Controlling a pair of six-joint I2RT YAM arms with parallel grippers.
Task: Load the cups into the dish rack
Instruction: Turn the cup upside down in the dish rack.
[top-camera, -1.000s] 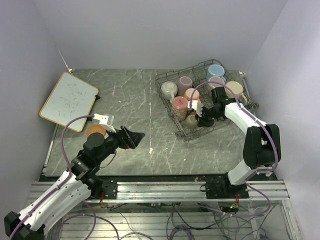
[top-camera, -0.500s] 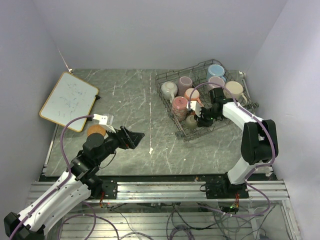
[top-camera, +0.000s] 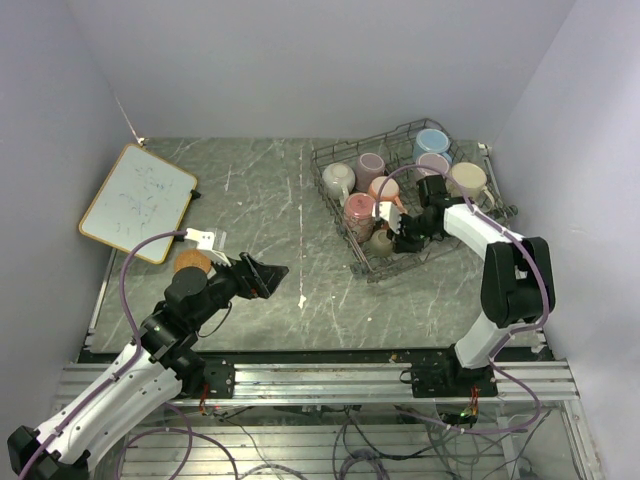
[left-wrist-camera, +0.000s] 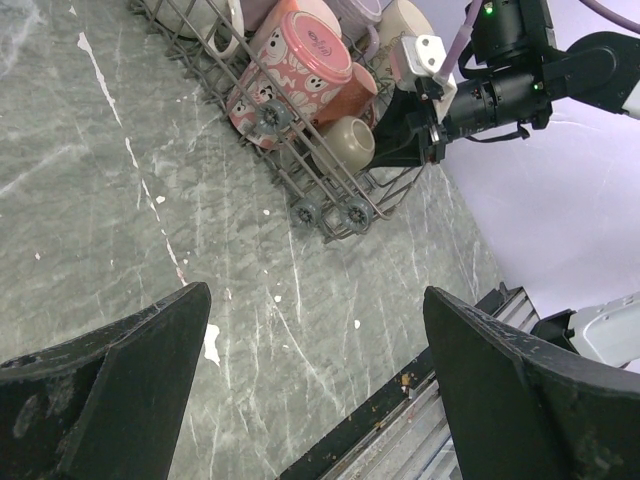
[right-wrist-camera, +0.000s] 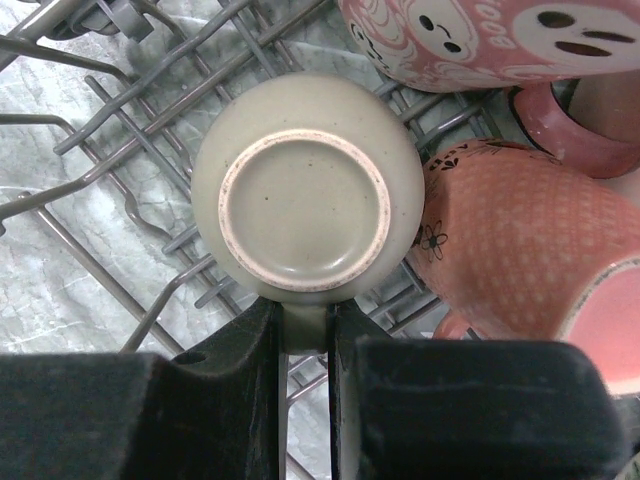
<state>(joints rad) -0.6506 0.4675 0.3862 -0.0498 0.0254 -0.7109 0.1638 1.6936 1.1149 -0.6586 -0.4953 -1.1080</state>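
Note:
The dish rack (top-camera: 369, 270) stands at the table's far right and holds several cups. A small olive cup (right-wrist-camera: 305, 205) lies upside down on the wires at the rack's near corner, its base facing the right wrist camera. My right gripper (right-wrist-camera: 305, 320) is shut on this cup's handle. Beside the olive cup are a pink dotted cup (right-wrist-camera: 510, 250) and a pink printed cup (right-wrist-camera: 470, 40). From above, the right gripper (top-camera: 402, 235) reaches into the rack next to the olive cup (top-camera: 382, 241). My left gripper (top-camera: 275, 272) hangs open over bare table, nothing between its fingers (left-wrist-camera: 150, 370).
A wood-framed whiteboard (top-camera: 138, 202) lies at the far left. A cork coaster (top-camera: 192, 262) sits by the left arm, a small white piece (top-camera: 208, 238) just behind it. Metal rails (top-camera: 320, 375) run along the near edge. Purple walls close in the sides.
My right arm has shifted slightly toward the rack's middle, still gripping the olive cup, which has barely moved. The left arm has stayed still.

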